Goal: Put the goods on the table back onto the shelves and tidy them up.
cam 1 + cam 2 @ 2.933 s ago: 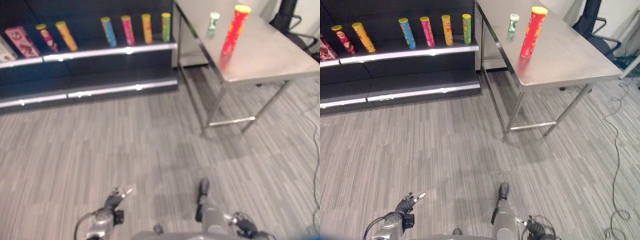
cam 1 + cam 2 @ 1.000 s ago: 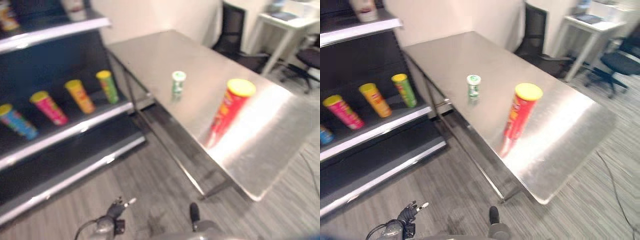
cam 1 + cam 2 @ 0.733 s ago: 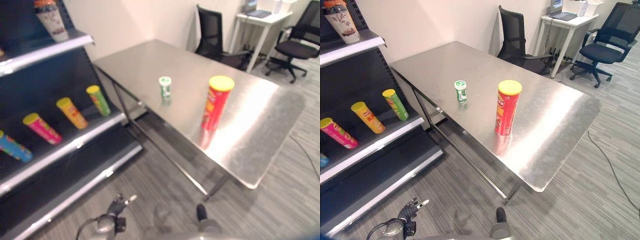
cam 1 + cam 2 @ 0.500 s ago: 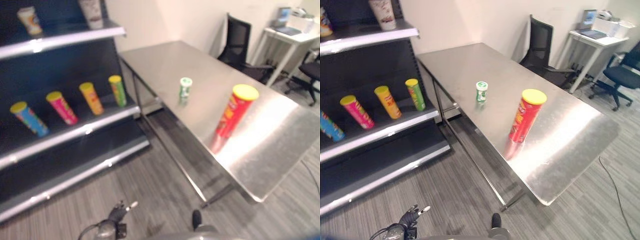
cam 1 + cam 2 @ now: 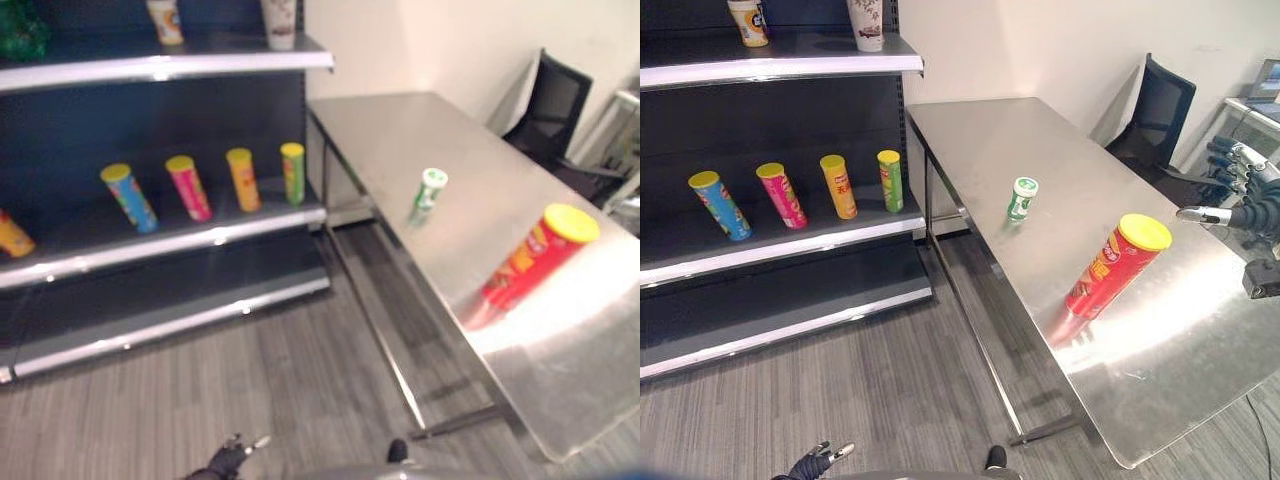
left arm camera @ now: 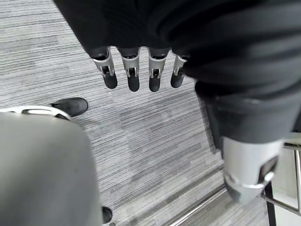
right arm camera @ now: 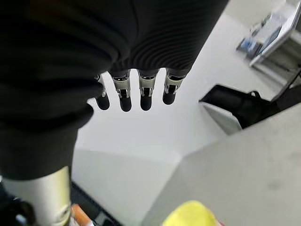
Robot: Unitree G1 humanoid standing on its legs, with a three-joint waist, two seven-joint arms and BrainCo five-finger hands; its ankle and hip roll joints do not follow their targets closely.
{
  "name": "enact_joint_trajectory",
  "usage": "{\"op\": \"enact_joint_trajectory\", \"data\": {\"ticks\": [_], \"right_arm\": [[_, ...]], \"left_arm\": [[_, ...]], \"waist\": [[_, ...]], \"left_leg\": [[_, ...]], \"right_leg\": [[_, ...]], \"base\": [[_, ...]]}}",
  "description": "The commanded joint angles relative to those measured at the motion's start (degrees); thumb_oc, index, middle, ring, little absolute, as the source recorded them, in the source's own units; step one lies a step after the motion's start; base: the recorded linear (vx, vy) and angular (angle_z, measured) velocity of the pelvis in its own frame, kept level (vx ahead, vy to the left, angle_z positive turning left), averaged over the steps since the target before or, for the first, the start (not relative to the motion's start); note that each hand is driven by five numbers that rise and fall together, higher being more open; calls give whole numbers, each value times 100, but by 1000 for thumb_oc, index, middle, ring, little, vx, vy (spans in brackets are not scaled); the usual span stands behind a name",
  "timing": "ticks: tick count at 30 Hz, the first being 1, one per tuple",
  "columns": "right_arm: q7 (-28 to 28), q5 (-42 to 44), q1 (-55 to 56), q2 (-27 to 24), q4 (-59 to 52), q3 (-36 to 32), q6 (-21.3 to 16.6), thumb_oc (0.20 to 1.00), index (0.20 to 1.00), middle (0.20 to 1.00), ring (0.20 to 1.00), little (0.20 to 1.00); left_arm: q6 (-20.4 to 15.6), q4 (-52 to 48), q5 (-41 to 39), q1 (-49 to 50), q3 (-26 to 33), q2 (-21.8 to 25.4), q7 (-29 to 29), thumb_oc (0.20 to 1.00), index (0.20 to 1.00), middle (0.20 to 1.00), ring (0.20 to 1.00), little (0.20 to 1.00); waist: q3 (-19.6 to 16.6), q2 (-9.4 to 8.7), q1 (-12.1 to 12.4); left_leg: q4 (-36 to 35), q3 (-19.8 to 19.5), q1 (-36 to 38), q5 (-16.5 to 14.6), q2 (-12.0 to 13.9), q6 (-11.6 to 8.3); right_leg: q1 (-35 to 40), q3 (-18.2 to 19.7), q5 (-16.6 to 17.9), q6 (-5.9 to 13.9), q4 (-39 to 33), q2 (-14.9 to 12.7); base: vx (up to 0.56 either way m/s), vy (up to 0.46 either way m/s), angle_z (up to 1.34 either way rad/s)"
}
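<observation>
A tall red can with a yellow lid stands on the steel table, near its left edge. A small green-and-white can stands farther back on the same table. My right hand is raised at the table's right edge, beside and apart from the red can, fingers relaxed and open, holding nothing. In the right wrist view its fingers are well apart from the can's yellow lid. My left hand hangs low over the floor, open and empty, its fingers straight.
A dark shelf unit stands left of the table, with several coloured cans in a row on its middle shelf and two cups on the top shelf. A black chair stands behind the table. Grey floor lies between shelf and table.
The camera has swung, bringing the shelves and table into fuller view. My right hand has risen from low by the floor to the table's right edge. The cans stand where they were.
</observation>
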Motion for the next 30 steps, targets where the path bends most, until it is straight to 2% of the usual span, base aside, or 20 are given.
{"op": "enact_joint_trajectory", "data": {"ticks": [1,5,12,24,30], "right_arm": [[105,-101,-365,-423,27,226,-14,1000,1000,1000,1000,1000],[243,22,-363,-401,-198,393,39,1000,1000,1000,1000,1000],[498,225,83,-397,-471,164,149,1000,1000,1000,1000,1000],[742,-376,556,-648,-549,307,245,1000,1000,1000,1000,1000],[731,-791,277,-731,-402,789,262,1000,1000,1000,1000,1000]], "left_arm": [[-148,18,46,-313,-104,-11,-73,1000,1000,1000,1000,1000],[-161,19,60,-323,-70,-1,-67,1000,1000,1000,1000,1000],[-175,-24,52,-282,-54,20,-98,1000,1000,1000,1000,1000],[-173,-82,83,-250,-101,14,-137,1000,1000,1000,1000,1000],[-169,-197,32,-231,-114,55,-130,1000,1000,1000,1000,1000]], "waist": [[227,-182,169],[243,-160,185],[241,-132,168],[250,-104,129],[290,-120,175]], "left_leg": [[9,11,-132,231,63,-120],[9,-17,-182,262,85,-141],[9,-39,-224,275,72,-152],[9,-28,-237,267,62,-158],[9,-32,-239,270,74,-162]], "right_leg": [[534,-102,-156,343,65,-113],[538,-157,-172,336,57,-112],[562,-223,-184,332,49,-117],[561,-218,-203,329,58,-121],[562,-218,-214,326,64,-110]], "base": [[10,-14,10],[16,-11,4],[15,-3,8],[0,0,0],[0,0,0]]}}
